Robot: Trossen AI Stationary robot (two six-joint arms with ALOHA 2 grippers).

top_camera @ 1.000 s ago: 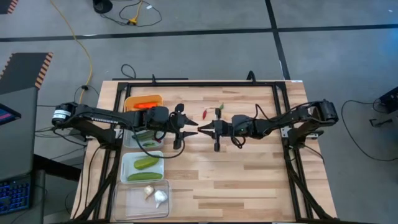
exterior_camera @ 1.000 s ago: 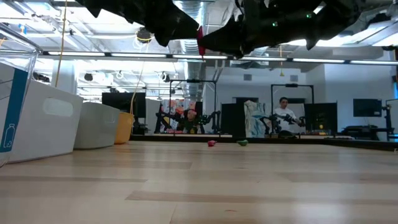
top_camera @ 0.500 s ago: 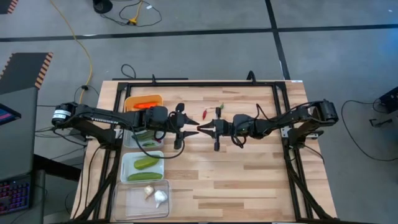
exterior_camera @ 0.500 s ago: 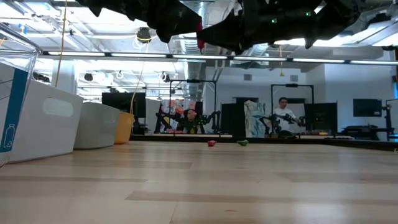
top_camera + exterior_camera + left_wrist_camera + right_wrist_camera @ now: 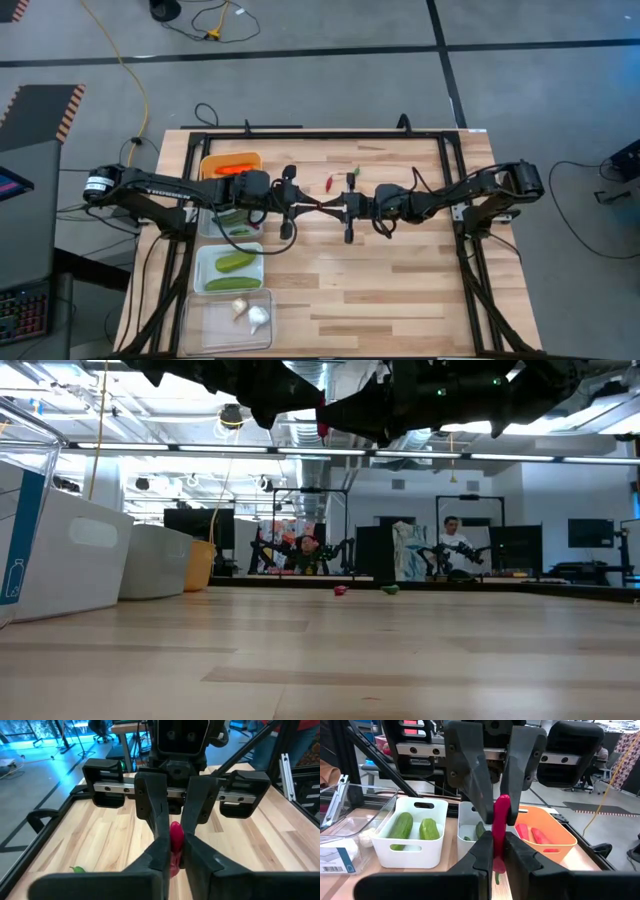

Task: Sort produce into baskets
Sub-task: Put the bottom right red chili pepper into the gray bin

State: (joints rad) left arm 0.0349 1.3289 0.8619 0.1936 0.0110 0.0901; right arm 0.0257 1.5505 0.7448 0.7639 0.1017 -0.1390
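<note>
While both arms meet tip to tip above the middle of the table (image 5: 400, 280), a red chili pepper (image 5: 500, 827) sits pinched between them. Left gripper (image 5: 308, 206) and right gripper (image 5: 330, 206) face each other in the high view, well above the wood. In the right wrist view, the right gripper's fingers (image 5: 481, 851) are closed on the lower part of the pepper, and the left gripper's fingers (image 5: 470, 767) clamp its upper part from the opposite side. Left wrist view shows the same: pepper (image 5: 176, 840) squeezed between both finger pairs, both nearly shut with only the pepper between them.

Another red chili (image 5: 329, 183) and a green chili (image 5: 354, 171) lie on the table just beyond the grippers. Baskets line the left edge: orange basket (image 5: 207, 160) with carrots (image 5: 236, 168), grey basket (image 5: 208, 226) partly under the left arm with green produce, white basket (image 5: 199, 268) with two cucumbers (image 5: 234, 262), clear basket (image 5: 192, 325) with garlic (image 5: 257, 316). A person (image 5: 452, 538) is far off in the room behind.
</note>
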